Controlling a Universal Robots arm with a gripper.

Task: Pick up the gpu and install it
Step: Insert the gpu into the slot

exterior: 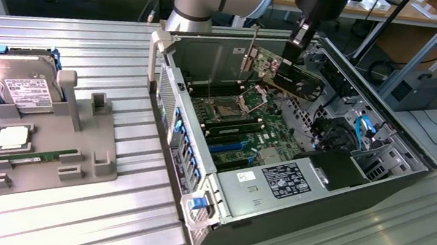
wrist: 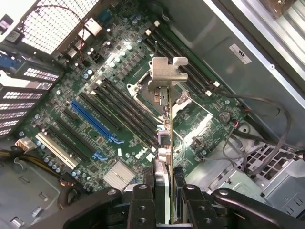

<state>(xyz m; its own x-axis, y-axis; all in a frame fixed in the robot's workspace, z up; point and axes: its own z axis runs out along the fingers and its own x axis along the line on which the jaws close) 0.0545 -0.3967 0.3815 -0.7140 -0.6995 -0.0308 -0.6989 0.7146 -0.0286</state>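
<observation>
ribbed metal table (exterior: 67, 216) carries everything. at the exterior view's left a grey fixture (exterior: 48, 168) holds a hard drive (exterior: 21, 84), a cpu (exterior: 12, 136) and a green memory stick (exterior: 33, 157). further right lies an open computer case (exterior: 305, 231), its motherboard (exterior: 242, 131) facing up. over the far end of the board the gripper (exterior: 295, 45) has its jaws pinched partway closed on the upper edge of the gpu (exterior: 299, 81), which hangs tilted above the board, not seated in any slot. seen from the wrist, the card is edge-on, its metal bracket (wrist: 164, 71) over the cpu socket (wrist: 138, 93), apart from the blue slot (wrist: 93, 121)
</observation>
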